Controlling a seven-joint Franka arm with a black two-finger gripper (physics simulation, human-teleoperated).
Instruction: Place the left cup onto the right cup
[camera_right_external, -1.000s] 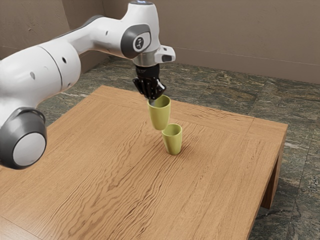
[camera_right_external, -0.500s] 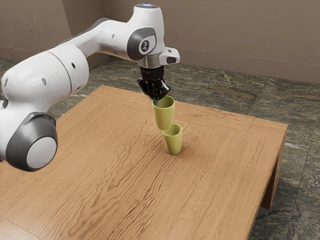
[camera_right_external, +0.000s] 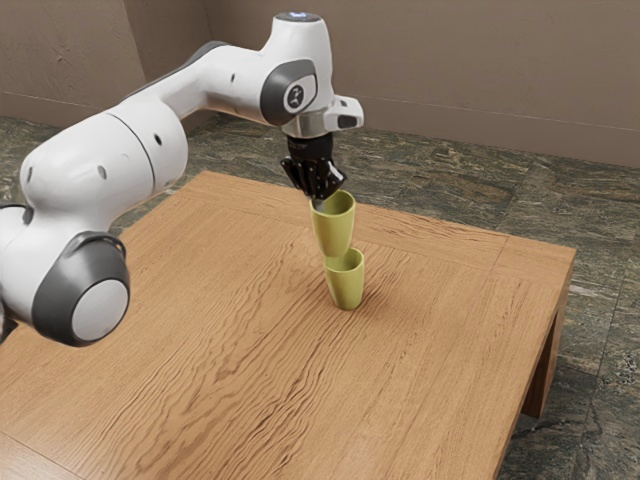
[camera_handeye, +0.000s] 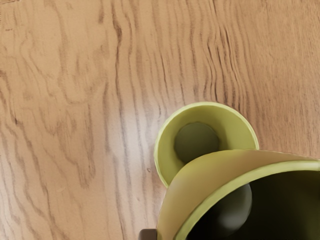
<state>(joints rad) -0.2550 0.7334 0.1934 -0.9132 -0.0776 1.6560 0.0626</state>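
- the wooden surface (camera_right_external: 200, 330) carries one cup, and the other hangs above it.
- my arm (camera_right_external: 150, 150) comes in from the exterior view's left and reaches over the far half of the surface.
- the standing cup (camera_right_external: 345, 278) is upright in that far half, nearer the far edge than the near one and well in from both side edges. its mouth faces up and is open (camera_handeye: 170, 130).
- the held cup (camera_right_external: 333, 225) is off the surface, mouth up and leaning a little. its base sits right at the standing cup's rim, and i cannot tell whether they touch.
- in the wrist view the held cup (camera_handeye: 210, 180) covers only part of the mouth below, so i judge it off centre.
- the hand (camera_right_external: 318, 185) is pinching the held cup by its rim.
- step in hand: carry done, lining up for the set-down. the next move calls for a small sideways correction to centre the base, a straightening of the tilt, a slow descent until it seats, then letting go.
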